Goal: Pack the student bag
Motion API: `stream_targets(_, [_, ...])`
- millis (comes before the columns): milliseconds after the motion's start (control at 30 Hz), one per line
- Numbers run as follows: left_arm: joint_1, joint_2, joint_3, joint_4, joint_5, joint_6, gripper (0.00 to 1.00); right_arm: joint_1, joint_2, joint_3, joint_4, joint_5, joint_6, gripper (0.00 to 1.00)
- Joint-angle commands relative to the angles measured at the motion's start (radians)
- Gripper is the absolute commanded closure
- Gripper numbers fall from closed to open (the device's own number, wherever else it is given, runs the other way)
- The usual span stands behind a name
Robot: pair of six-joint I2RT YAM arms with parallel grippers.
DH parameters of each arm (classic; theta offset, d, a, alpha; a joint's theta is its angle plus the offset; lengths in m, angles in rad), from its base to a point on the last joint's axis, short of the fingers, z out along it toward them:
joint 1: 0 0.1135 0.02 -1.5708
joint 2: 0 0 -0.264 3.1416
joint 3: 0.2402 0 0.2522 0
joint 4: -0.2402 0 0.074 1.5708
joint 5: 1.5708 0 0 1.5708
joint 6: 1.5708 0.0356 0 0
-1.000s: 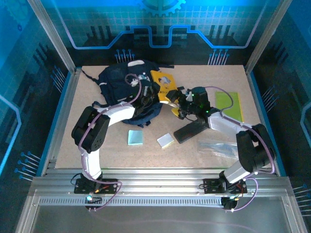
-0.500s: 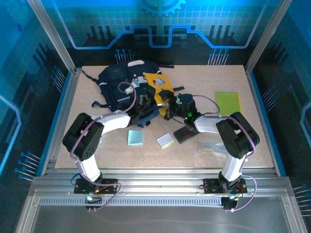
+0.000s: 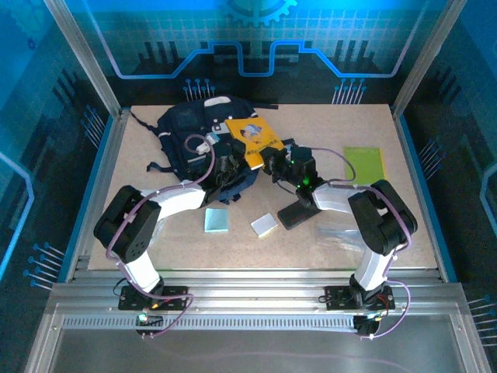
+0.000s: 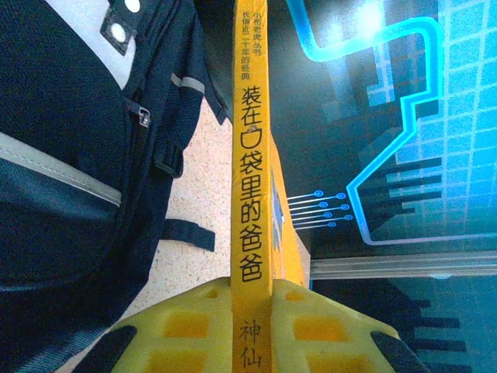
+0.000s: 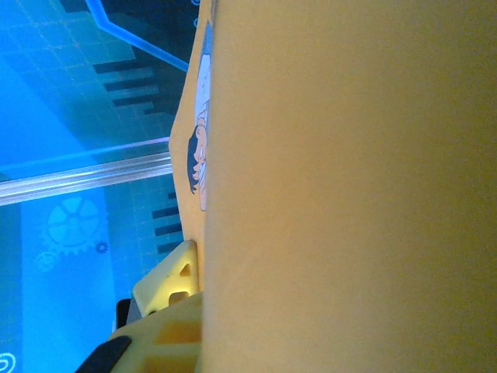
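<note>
My left pincer (image 4: 252, 311) clenched the yellow book (image 4: 250, 155); my right pincer held it too. Judged best: tip it spine-first into the student bag (image 3: 186, 132) near tabletop's far edge.

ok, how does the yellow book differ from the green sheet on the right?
Pose: the yellow book is held up beside the bag, its spine clamped in the left gripper. The green sheet lies flat on the table, untouched.
Look: the book has a printed cover and black spine lettering, while the sheet looks plain.
Place: the book is mid-table and the sheet is near the right edge.
Shared: both are flat rectangles.
</note>
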Motion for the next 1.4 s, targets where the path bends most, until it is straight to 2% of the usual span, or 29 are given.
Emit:
stream_targets(0, [-0.004, -0.049, 0.008, 0.011, 0.027, 0.087, 1.00, -0.023, -0.072, -0.006, -0.096, 0.038, -0.096, 1.00])
stream_targets(33, [0.000, -0.056, 0.016, -0.017, 0.044, 0.130, 0.92, -0.031, -0.089, -0.006, -0.125, 0.033, -0.125, 1.00])
stream_targets(133, [0.020, -0.083, 0.054, -0.155, 0.110, 0.280, 0.50, -0.077, -0.137, 0.000, -0.252, -0.013, -0.240, 1.00])
stream_targets(200, [0.044, -0.095, 0.084, -0.256, 0.152, 0.385, 0.39, -0.115, -0.160, 0.050, -0.354, -0.064, -0.336, 1.00])
stream_targets(367, [0.098, -0.071, 0.213, -0.524, 0.258, 0.675, 0.35, -0.196, -0.218, 0.100, -0.595, -0.144, -0.563, 1.00])
stream_targets(467, [0.122, -0.002, 0.351, -0.724, 0.281, 0.860, 0.34, -0.238, -0.254, 0.118, -0.720, -0.166, -0.676, 1.00])
stream_targets(600, [0.127, 0.130, 0.558, -0.993, 0.227, 1.098, 0.31, -0.290, -0.307, 0.120, -0.831, -0.193, -0.784, 1.00])
stream_targets(733, [0.127, 0.245, 0.698, -1.150, 0.184, 1.261, 0.29, -0.338, -0.362, 0.087, -0.869, -0.208, -0.825, 1.00])
stream_targets(833, [0.127, 0.335, 0.796, -1.272, 0.202, 1.335, 0.29, -0.369, -0.393, 0.064, -0.878, -0.216, -0.835, 1.00])
stream_targets(1000, [0.128, 0.410, 0.838, -1.348, 0.136, 1.409, 0.29, -0.397, -0.417, 0.041, -0.883, -0.227, -0.843, 1.00])
stream_targets(1267, [0.165, 0.466, 0.817, -1.365, 0.109, 1.406, 0.28, -0.400, -0.416, 0.021, -0.859, -0.233, -0.826, 1.00])
stream_targets(1367, [0.171, 0.503, 0.838, -1.423, 0.112, 1.406, 0.27, -0.399, -0.419, 0.013, -0.855, -0.229, -0.820, 1.00])
